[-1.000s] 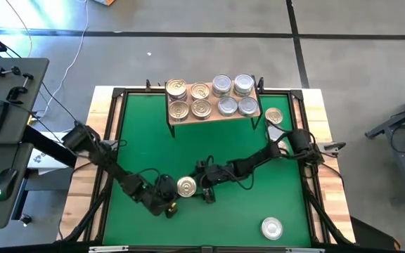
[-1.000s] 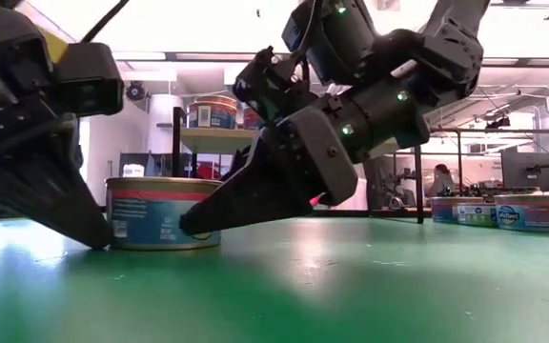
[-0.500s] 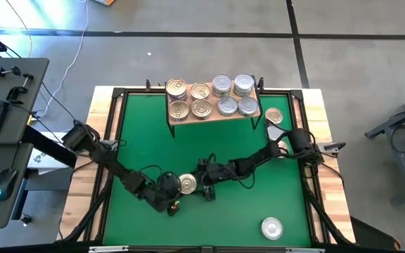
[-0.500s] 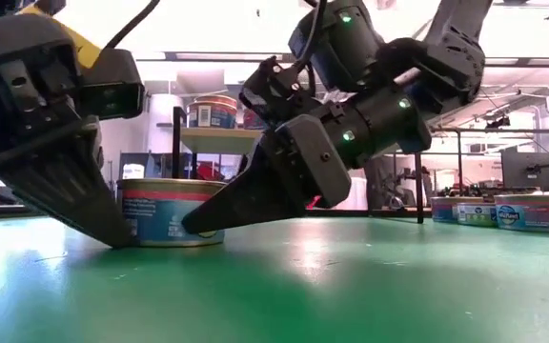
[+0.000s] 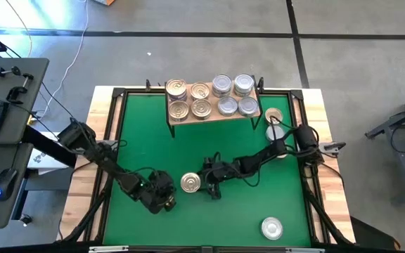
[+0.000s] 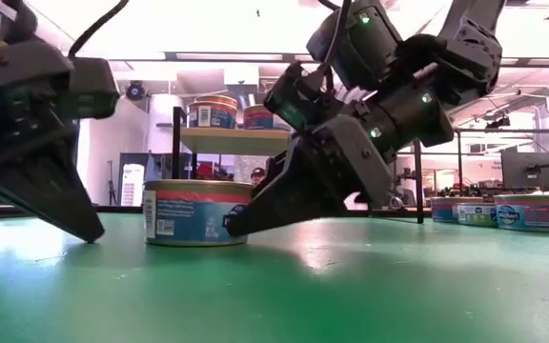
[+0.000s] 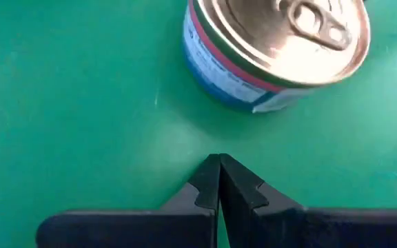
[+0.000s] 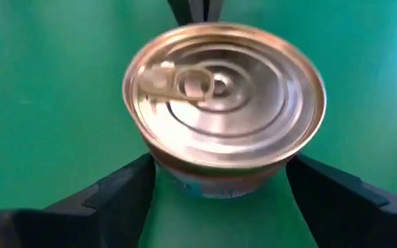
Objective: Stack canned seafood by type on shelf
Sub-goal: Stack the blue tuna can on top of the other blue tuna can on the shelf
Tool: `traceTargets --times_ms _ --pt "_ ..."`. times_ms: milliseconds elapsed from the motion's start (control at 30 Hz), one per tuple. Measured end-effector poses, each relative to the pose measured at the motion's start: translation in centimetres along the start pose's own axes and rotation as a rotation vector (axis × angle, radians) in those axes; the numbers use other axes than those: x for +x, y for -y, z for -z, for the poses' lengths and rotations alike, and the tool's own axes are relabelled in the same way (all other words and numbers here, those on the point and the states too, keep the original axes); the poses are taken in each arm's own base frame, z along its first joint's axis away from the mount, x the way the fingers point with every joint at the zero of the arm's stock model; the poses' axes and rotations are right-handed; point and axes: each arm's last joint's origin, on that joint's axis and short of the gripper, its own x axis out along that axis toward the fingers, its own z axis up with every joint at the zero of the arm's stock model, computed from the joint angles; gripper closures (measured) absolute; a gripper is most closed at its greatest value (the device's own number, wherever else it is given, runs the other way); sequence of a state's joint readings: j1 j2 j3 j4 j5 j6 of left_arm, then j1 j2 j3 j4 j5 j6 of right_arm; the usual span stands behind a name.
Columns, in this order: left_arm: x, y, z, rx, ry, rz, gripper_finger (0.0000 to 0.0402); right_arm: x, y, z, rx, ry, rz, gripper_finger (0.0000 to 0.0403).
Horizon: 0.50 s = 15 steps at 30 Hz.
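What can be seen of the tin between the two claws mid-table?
The tin is round, flat metal with a gold-toned pull-tab lid and a blue label under a red band. It stands upright on the green table. The right claw straddles it, fingers open on either side; contact is unclear. The shut left claw sits apart.

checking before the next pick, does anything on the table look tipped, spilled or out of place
Nothing is tipped or spilled. Several round metal tins are off the light-wood shelf, among them a gold-lidded tin mid-table between the right gripper's open jaws, another gold-lidded one right of the shelf, and a silver-lidded tin near the front right. All stand upright.
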<state>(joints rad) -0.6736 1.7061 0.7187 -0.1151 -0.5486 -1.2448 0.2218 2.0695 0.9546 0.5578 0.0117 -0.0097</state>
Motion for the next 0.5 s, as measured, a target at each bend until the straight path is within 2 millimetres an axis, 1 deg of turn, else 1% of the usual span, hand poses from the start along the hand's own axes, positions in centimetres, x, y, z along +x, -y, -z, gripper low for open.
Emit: traceTargets --times_ms 167,367,500 --pt "0.8 -0.5 -1.1 -0.027 0.046 -0.038 0.0401 0.6 0.0 0.8 0.012 -0.015 -0.002 0.0085" --pt "1.4 -0.4 -2.4 -0.019 0.075 -0.013 0.0401 1.0 0.0 1.0 0.062 0.021 0.009 0.0051" --pt "1.8 -0.5 -3.1 -0.014 0.084 0.001 0.0401 1.0 0.0 0.9 0.064 0.031 0.010 0.0036"
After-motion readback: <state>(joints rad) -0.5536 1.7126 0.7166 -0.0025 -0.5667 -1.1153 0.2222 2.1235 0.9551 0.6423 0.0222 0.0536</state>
